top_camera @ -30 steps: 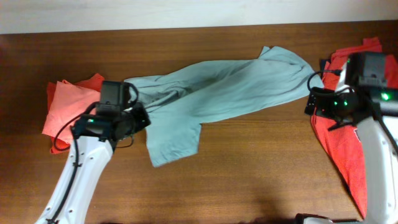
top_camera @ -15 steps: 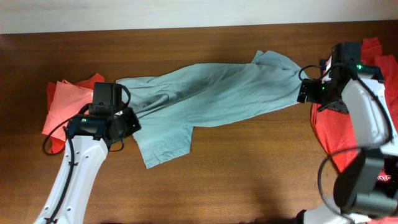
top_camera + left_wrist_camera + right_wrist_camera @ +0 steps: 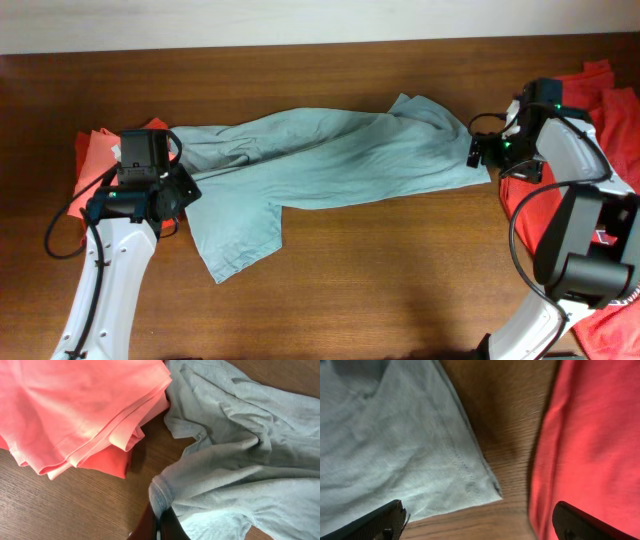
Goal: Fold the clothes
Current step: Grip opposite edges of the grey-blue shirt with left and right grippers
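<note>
A pale grey-blue T-shirt (image 3: pixel 330 160) lies stretched across the table's middle. My left gripper (image 3: pixel 172 192) is shut on a bunched fold of the grey-blue shirt (image 3: pixel 165 497) at its left end; the fingers (image 3: pixel 167 525) pinch the cloth. My right gripper (image 3: pixel 482 152) is open and empty just above the shirt's right hem corner (image 3: pixel 492 491), its fingertips (image 3: pixel 385 520) spread wide. A salmon-pink shirt (image 3: pixel 95 160) lies folded at the left, also seen in the left wrist view (image 3: pixel 75 415). A red-orange shirt (image 3: pixel 610 110) lies at the right, beside the hem (image 3: pixel 590 435).
Bare brown wood table (image 3: pixel 400 270) fills the front. The table's back edge meets a pale wall (image 3: pixel 300 20). The red-orange shirt hangs toward the right table edge, under my right arm.
My left gripper has pulled the grey-blue shirt leftward and the shirt has stretched out. My right gripper has moved in toward the shirt's right corner, which has slid left.
</note>
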`<state>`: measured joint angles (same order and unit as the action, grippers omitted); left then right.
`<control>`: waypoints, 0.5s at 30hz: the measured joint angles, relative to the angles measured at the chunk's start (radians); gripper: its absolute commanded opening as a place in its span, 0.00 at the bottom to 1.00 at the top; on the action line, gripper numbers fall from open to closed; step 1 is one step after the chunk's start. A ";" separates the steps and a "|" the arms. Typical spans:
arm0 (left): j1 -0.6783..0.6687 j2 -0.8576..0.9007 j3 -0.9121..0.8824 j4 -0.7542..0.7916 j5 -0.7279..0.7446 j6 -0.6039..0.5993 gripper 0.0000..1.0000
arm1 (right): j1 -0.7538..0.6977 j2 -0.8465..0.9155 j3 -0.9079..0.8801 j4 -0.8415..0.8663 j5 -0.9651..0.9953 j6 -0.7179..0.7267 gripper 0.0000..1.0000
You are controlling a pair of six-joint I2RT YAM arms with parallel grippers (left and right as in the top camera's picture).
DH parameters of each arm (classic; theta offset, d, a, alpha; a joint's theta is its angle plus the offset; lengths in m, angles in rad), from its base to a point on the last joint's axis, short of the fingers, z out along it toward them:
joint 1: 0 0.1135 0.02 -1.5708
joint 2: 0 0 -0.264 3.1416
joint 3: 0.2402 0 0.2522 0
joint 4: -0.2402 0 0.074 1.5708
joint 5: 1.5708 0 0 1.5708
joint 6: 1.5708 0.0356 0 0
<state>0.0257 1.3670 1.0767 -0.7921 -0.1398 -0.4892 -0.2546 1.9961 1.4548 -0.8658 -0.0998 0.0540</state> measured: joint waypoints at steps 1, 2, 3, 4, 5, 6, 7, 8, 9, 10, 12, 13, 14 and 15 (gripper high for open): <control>0.000 0.000 0.000 0.000 0.000 0.000 0.00 | 0.000 0.012 0.000 -0.004 -0.014 -0.002 1.00; 0.000 0.000 0.000 0.000 0.000 0.000 0.00 | 0.000 0.021 0.000 -0.011 -0.025 -0.002 1.00; 0.000 0.000 0.000 0.001 0.000 0.000 0.00 | 0.000 0.029 0.000 -0.016 -0.035 -0.002 1.00; 0.000 0.000 0.000 0.001 0.000 0.000 0.00 | 0.001 0.040 0.000 -0.020 -0.046 -0.002 1.00; 0.000 0.000 0.000 0.002 0.000 0.000 0.00 | 0.002 0.047 0.000 -0.021 -0.053 -0.003 0.98; 0.000 0.000 0.000 0.003 0.000 0.000 0.00 | 0.003 0.050 0.000 -0.021 -0.057 -0.003 0.96; 0.000 0.000 0.000 0.003 0.000 0.000 0.00 | 0.003 0.053 0.000 -0.019 -0.061 -0.006 0.95; 0.000 0.000 0.000 0.003 0.000 0.000 0.00 | 0.004 0.055 0.000 -0.018 -0.064 -0.007 0.92; 0.000 0.000 0.000 0.003 0.000 0.000 0.00 | 0.005 0.056 0.000 -0.015 -0.066 -0.008 0.89; 0.000 0.000 0.000 0.003 0.000 0.000 0.00 | 0.006 0.057 -0.002 -0.008 -0.069 -0.010 0.74; 0.000 0.000 0.000 0.003 0.000 0.000 0.00 | 0.007 0.063 -0.006 0.007 -0.075 -0.018 0.58; 0.000 0.000 0.000 0.003 0.000 0.000 0.00 | 0.007 0.069 -0.006 0.010 -0.077 -0.013 0.54; 0.000 0.000 0.000 0.003 0.000 0.000 0.00 | 0.007 0.072 -0.008 0.014 -0.078 -0.015 0.48; 0.000 0.000 0.000 0.003 0.000 0.000 0.00 | 0.007 0.074 -0.010 0.016 -0.079 -0.010 0.45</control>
<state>0.0257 1.3670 1.0767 -0.7887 -0.1398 -0.4892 -0.2478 2.0701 1.4452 -0.8494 -0.1787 0.0441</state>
